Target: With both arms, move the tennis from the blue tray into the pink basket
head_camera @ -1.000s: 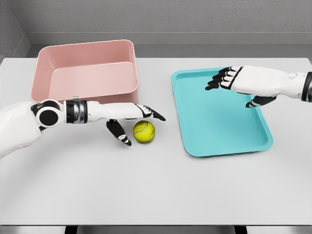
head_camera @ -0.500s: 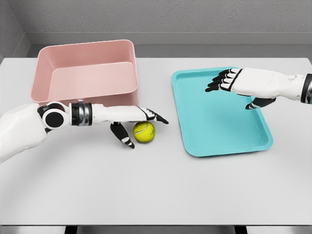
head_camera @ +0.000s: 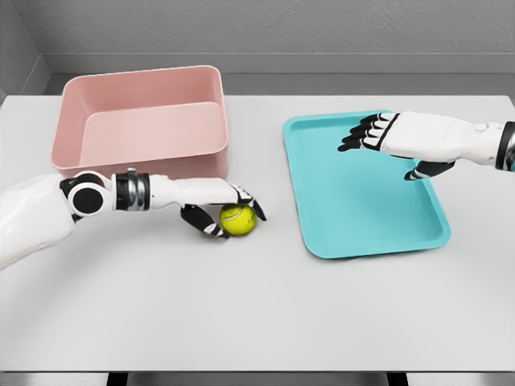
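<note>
Head view of a white table. The ball, yellow-green, lies on the bare tabletop between the basket and the tray, just in front of the basket's near right corner and outside both containers. The left hand reaches in from the picture's left, forearm nearly level, and is clamped on the ball: the fingers curl over its top and far side, and the thumb presses in from the near left. Whether the ball is touching the table or raised just off it cannot be told. The pink basket sits at the rear left of the table, upright, its mouth open to the camera. The blue tray lies flat at the right, well apart from the ball. The right hand hangs above the tray's far right part, palm down, fingers apart and stretched toward the left, grasping nothing; its thumb shows dark beneath the palm.
</note>
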Controlling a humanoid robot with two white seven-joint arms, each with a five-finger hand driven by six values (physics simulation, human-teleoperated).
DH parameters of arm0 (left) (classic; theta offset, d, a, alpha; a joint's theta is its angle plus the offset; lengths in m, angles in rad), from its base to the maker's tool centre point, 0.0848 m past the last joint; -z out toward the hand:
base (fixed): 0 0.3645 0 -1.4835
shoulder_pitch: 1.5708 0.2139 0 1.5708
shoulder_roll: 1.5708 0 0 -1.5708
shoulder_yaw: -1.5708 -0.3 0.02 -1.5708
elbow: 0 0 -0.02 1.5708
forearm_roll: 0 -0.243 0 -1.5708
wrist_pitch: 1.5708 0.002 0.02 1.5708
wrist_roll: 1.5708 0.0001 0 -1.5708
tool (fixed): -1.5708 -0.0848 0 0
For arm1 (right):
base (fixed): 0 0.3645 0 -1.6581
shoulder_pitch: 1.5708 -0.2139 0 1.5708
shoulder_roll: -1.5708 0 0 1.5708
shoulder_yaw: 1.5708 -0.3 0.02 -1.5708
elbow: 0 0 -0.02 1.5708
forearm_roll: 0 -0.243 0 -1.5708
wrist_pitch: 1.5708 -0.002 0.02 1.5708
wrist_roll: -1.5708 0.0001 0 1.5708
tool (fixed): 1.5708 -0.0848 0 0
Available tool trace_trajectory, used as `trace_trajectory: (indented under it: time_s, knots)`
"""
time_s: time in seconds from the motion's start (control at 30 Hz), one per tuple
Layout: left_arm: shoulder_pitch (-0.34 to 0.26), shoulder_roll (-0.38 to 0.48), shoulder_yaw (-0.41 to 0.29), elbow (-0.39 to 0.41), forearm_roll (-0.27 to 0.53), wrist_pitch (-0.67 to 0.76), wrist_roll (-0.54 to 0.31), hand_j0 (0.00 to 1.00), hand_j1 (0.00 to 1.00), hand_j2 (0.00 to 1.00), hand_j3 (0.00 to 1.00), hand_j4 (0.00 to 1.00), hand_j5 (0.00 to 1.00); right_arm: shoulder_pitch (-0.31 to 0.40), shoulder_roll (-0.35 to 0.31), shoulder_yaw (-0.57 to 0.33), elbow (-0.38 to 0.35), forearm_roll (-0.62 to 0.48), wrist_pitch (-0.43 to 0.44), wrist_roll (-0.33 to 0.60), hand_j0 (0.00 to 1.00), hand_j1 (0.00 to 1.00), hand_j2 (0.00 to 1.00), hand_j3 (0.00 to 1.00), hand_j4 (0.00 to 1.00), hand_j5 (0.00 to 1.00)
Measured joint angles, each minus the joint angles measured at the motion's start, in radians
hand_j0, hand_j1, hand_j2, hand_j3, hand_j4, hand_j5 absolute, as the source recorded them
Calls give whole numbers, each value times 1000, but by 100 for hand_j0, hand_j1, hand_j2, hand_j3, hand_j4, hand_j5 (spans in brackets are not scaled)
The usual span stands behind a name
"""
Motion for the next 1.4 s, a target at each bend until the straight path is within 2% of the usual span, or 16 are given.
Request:
trace_trajectory:
  time_s: [0.1, 0.17, 0.73, 1.4]
  knots:
    - [2, 0, 0, 0, 1, 0, 0, 51, 51, 51, 51, 51, 51, -2, 1, 0, 0, 0, 0, 0, 100, 100, 100, 100, 100, 100]
    - [2, 0, 0, 0, 1, 0, -1, 51, 51, 51, 51, 51, 51, -2, 1, 0, 0, 0, 0, 0, 100, 100, 100, 100, 100, 100]
    - [-12, 2, 22, -5, -1, -1, 10, 51, 51, 51, 51, 51, 51, 0, 4, -1, 2, -1, 0, 0, 100, 100, 100, 100, 100, 100]
    - [-41, 11, 124, -22, 5, -1, 33, 51, 51, 51, 51, 51, 51, 6, 6, -1, 5, -3, 0, 0, 100, 100, 100, 100, 100, 100]
